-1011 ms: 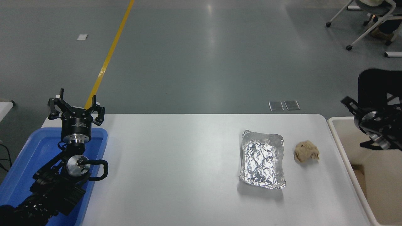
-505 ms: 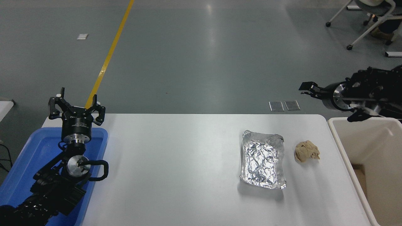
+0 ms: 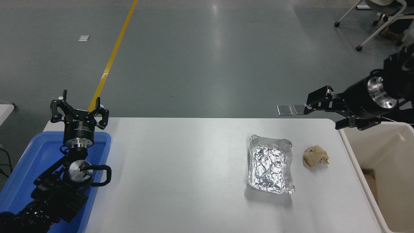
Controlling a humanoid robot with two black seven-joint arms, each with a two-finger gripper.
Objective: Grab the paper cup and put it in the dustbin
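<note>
Dustbin point(image 3: 388, 155): big beige rectangular tub

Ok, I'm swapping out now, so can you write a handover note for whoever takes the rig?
Right pincer: open, empty, in the air beside the dustbin's far left corner.
Left pincer: open, parked over the blue tray.
Paper cup: nowhere in view; it may be in the dustbin, which is partly cut off.
On the table: foil tray, brown paper ball.
Left: confirm the cup is in the bin.

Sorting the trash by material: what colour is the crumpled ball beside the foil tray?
Light brown, like kraft paper; the crumpled ball shows clearly in the head view.
</note>
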